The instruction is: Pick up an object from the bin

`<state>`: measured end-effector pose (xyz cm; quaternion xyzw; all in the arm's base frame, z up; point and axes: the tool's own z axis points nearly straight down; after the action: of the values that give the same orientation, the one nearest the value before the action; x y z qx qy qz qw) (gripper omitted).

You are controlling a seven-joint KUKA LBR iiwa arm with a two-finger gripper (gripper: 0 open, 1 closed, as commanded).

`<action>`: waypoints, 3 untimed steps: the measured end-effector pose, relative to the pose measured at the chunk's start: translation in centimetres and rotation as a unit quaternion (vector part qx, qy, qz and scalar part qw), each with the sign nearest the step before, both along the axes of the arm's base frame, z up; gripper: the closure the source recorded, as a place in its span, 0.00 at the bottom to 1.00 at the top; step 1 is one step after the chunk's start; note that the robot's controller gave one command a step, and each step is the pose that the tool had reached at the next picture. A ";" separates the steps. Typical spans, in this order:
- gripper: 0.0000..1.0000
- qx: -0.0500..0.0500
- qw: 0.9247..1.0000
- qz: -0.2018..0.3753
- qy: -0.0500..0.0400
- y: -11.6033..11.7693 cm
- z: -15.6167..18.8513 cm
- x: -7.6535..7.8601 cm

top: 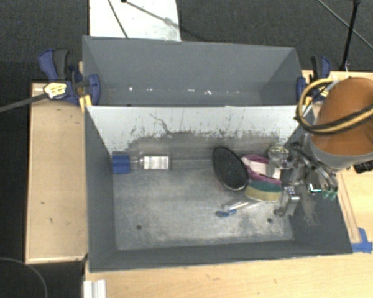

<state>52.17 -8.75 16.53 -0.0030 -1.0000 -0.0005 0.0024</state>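
Several small things lie in the grey bin. The arm reaches in from the right, its orange cover above the right wall and its wrist bent down to the floor. The pincer sits low, just beside a greenish roll under a pink-rimmed roll; I cannot tell whether it is open or closed. A black oval thing leans at the rolls' left, a thin blue-tipped stick lies in front, and a clear bottle lies well apart.

1. Over on the left, a clear bottle with a blue cap lies on its side against the bin's back wall.
2. Right of centre sits a black oval object.
3. Near it, toward the front, lies a thin pale stick, blue-tipped.
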 end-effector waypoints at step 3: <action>1.00 -0.002 0.999 -0.041 -0.012 0.0 -9.0 3.4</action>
<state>55.58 -8.75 7.56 -0.0442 -0.9990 0.0015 -0.0091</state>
